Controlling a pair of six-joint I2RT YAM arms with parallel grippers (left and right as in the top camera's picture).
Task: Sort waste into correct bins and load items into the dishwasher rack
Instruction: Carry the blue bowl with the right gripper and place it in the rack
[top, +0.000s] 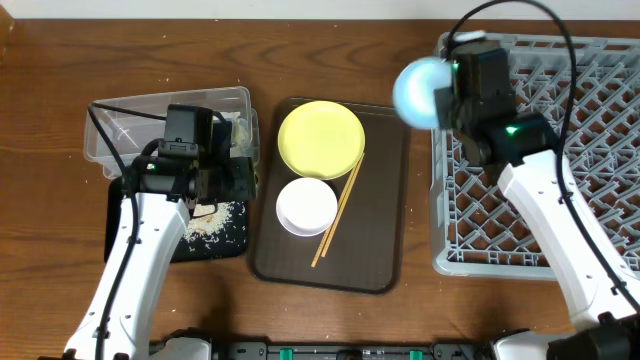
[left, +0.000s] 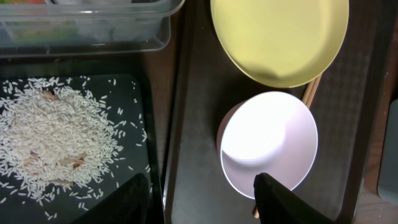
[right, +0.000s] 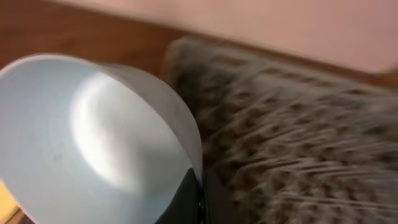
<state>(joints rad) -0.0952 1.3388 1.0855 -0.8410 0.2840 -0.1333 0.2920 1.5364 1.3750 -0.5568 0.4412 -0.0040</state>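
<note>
The work surface is a brown wooden table (top: 330, 40) with visible grain. In the right wrist view the background above it is a pale pinkish area, too blurred to identify.

A dark brown serving tray (top: 385, 200) lies at the centre of the table. It carries a yellow plate (top: 320, 137) on its far half and a white bowl (top: 306, 205) upright just nearer. The chopsticks (top: 340, 215) lie diagonally beside the bowl, with their far ends at the plate's rim.

To the left, a clear tub (top: 130, 115) stands just behind a black tray (top: 215, 248). A loose heap of rice scraps (left: 56, 140) lies in the black tray.

The grey dishwasher rack (top: 590, 150) occupies the right side of the table.

The left gripper (left: 202, 202) hangs over the edge where the black tray meets the serving tray. Its jaws stand partly apart and hold nothing.

The right gripper (right: 199, 199) is closed tight on the rim of the light blue bowl (top: 420, 92). The bowl is held tilted on its side, raised at the rack's far left corner
</note>
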